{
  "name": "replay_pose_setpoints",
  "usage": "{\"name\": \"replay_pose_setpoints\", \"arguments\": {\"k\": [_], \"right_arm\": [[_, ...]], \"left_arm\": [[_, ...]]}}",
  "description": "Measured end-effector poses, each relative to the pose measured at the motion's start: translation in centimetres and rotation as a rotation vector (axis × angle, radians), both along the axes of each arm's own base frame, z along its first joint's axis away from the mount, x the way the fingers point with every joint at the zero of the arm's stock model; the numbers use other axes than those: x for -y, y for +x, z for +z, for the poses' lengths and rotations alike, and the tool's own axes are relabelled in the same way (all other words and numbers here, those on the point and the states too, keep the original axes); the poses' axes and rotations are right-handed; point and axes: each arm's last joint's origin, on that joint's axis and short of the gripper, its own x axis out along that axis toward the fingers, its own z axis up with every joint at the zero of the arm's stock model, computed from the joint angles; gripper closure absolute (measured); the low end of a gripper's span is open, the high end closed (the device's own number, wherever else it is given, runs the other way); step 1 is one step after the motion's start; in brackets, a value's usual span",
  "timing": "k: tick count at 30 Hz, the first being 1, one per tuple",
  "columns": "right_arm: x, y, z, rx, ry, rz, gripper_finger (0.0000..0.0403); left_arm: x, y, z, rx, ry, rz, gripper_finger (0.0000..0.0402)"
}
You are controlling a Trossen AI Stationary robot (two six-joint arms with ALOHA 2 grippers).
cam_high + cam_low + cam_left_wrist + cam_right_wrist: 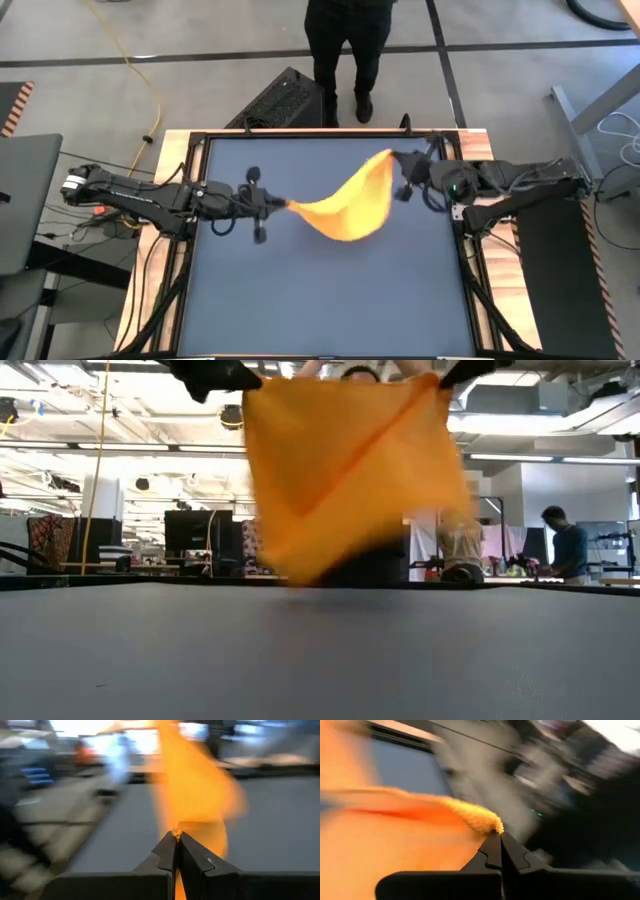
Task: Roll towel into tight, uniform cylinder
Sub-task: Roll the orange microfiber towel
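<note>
The yellow towel [350,205] hangs spread out in the air above the dark table [330,300], stretched between my two grippers. In the low view the towel [350,470] is a broad sheet with a diagonal crease, and its lower edge [320,575] is near the table top. My left gripper [285,203] is shut on the towel's left corner, and my right gripper [395,158] is shut on its far right corner. My left gripper pinches a corner of the towel [176,834] between its two fingertips, coming nearly level from the table's left. The cloth hangs away from the fingers, lifted. My right gripper pinches another corner of the towel [492,826] between its fingertips, coming nearly level from the table's right. The towel's top edge runs away from the fingers toward the other gripper.
A person in dark clothes [345,50] stands just beyond the table's far edge. A black box [280,100] lies on the floor beside the person. Another person [570,545] stands far off in the room. The near half of the table has free room.
</note>
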Motion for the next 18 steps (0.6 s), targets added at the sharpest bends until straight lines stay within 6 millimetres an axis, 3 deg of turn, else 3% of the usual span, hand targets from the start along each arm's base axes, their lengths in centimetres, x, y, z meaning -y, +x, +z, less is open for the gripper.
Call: {"name": "replay_pose_setpoints", "arguments": {"k": [2,5,6,8,10,12,13,16,18], "right_arm": [[-0.4,0.1,0.0,-0.016,0.086,0.219,0.0394],[-1.9,0.5,-0.3,-0.048,0.291,0.701,0.0394],[-2.2,0.6,-0.4,-0.060,0.318,0.774,0.0394],[-2.3,0.3,-0.5,-0.069,0.283,0.685,0.0394],[-1.3,-0.2,-0.2,-0.011,0.161,0.317,0.0394],[-0.6,-0.6,-0.3,-0.019,0.086,0.123,0.0394],[-0.6,-0.5,-0.4,-0.038,0.104,0.172,0.0394],[-1.8,-0.3,-0.7,-0.091,0.297,0.589,0.0394],[-2.4,0.0,-1.1,-0.131,0.375,0.770,0.0394]], "left_arm": [[0.1,0.0,-0.1,-0.009,-0.007,-0.021,0.0401],[-0.3,-0.4,0.2,0.008,0.015,0.105,0.0401],[-0.3,-0.4,0.2,0.010,0.029,0.128,0.0401],[-0.4,-0.4,0.2,0.000,0.049,0.123,0.0401],[-0.4,-0.3,0.2,0.002,0.047,0.110,0.0401],[-0.5,-0.3,0.2,0.004,0.039,0.116,0.0401],[-0.6,-0.3,0.2,0.001,0.039,0.117,0.0401],[-0.5,-0.3,0.1,-0.004,0.039,0.114,0.0401],[-0.5,-0.3,0.1,-0.009,0.039,0.111,0.0401]]}}
